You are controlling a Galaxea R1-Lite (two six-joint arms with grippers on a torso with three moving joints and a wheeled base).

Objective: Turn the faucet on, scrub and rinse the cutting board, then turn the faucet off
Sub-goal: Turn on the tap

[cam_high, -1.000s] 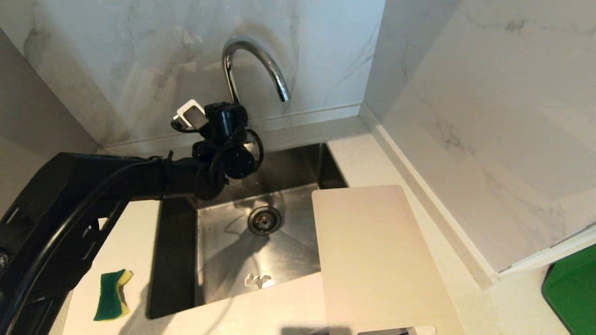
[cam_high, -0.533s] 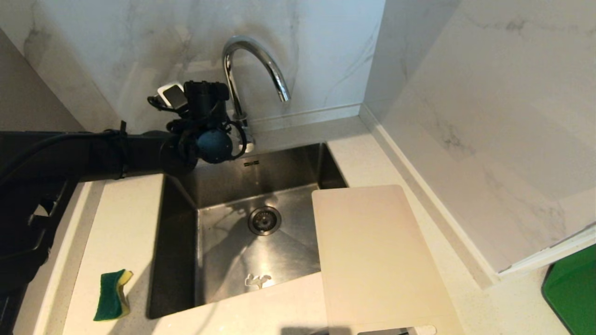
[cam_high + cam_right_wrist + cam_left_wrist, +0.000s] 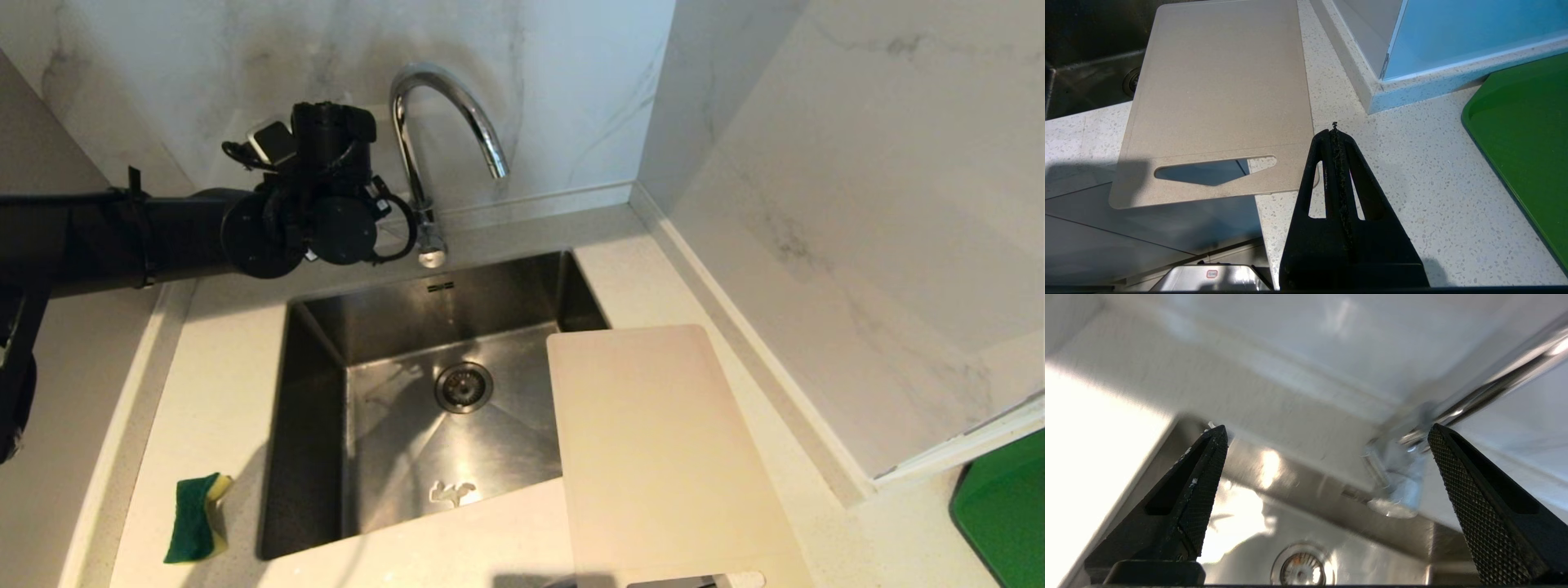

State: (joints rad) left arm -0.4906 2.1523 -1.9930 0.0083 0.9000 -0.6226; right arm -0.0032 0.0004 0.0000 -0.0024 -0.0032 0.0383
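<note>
Pale speckled stone counter (image 3: pixel 220 392) wrapped around a sunken steel sink (image 3: pixel 424 441), round drain (image 3: pixel 464 387) in its floor. Marble-veined white wall (image 3: pixel 245 82) behind, a second marble panel (image 3: pixel 833 204) closing the corner on the right. Chrome gooseneck faucet (image 3: pixel 441 114) rising from the back ledge, spout arched over the basin, no water seen running. Cream-white cutting board (image 3: pixel 661 457) lying flat on the counter at the sink's right, its left edge overhanging the basin, handle slot at the near end jutting past the counter's front edge. Green-and-yellow sponge (image 3: pixel 196 518) on the counter left of the sink, well apart from the board. Green tray (image 3: pixel 1527 151) at far right. Left tool (image 3: pixel 1327 433) raised just left of the faucet stem, fingers spread wide, gripping nothing, faucet base seen between them. Right tool (image 3: pixel 1335 130) parked well above the counter beside the board's slot end, fingers pressed together, empty.
</note>
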